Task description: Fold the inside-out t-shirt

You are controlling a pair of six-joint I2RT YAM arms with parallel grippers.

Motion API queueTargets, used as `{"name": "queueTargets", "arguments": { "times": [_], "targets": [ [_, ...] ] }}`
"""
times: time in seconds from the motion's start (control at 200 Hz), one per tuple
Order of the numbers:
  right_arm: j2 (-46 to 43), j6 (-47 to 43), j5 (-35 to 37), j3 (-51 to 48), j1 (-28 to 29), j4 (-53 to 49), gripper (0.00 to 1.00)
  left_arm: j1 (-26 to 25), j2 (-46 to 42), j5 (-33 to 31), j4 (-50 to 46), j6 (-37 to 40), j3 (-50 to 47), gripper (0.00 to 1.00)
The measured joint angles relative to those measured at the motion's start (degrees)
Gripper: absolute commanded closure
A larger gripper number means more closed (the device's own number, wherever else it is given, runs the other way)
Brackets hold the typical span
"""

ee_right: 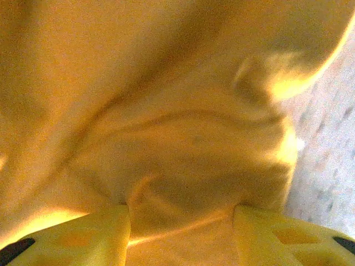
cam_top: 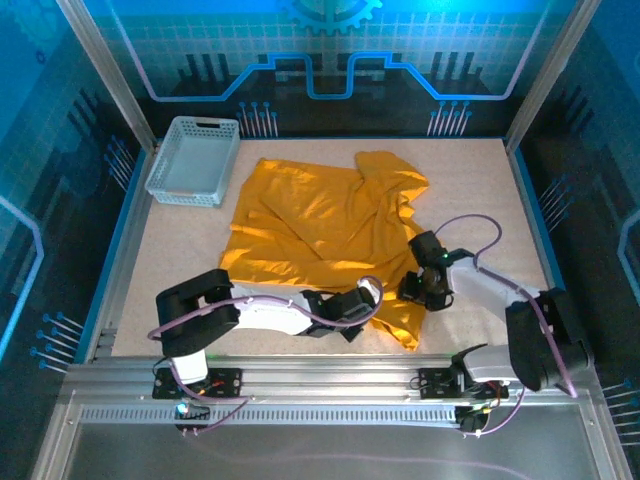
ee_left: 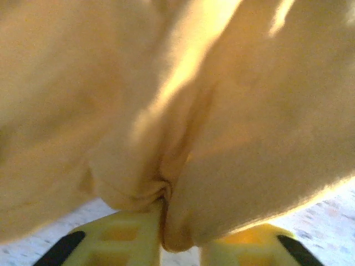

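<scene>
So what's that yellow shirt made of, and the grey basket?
Shirt: soft matte cloth, probably a cotton knit. It lies in loose wrinkles and bunched folds, and it looks faintly fuzzy in the wrist views.
Basket: stiff light grey plastic, most likely moulded, smooth with a slight sheen. Its walls are an even lattice of small holes and hold a straight shape.

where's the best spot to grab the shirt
Pinch the shirt at its near edge, coming in low from the near side of the table. It lies crumpled but spread out, and that edge is thin, loose cloth resting on the surface, so it is easy to pinch.
</scene>
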Motion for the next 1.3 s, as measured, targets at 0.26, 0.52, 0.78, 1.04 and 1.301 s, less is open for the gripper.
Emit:
{"name": "queueTargets", "arguments": {
  "times": [0.26, 0.52, 0.78, 1.04, 1.301],
  "targets": [
    [11.08, -5.46, 0.70, 9.64, -6.14, 3.63, 0.48, 0.52, 0.20, 0.98, 2.69, 1.38, -0.02, 0.78],
    [19.06, -9.55, 2.67, 19.19, -7.39, 5.68, 0.47, 2.97, -0.22, 7.19, 6.14, 0.96, -0.90, 0.85],
    [6.01, -9.97, 5.18, 14.58, -5.03, 1.29, 0.45, 3.04, -0.98, 7.58, 6.45, 1.64, -1.20, 0.73],
    [-13.92, -6.47, 6.01, 2.80, -4.26, -6.05, 0.45, -3.04, -0.79, 5.77, 3.96, 2.43, 3.04, 0.59],
    [-16.98, -3.19, 5.97, -1.77, -5.03, -8.87, 0.44, -2.93, 5.42, 2.99, 2.25, 1.01, 11.50, 0.53]
  ]
}}
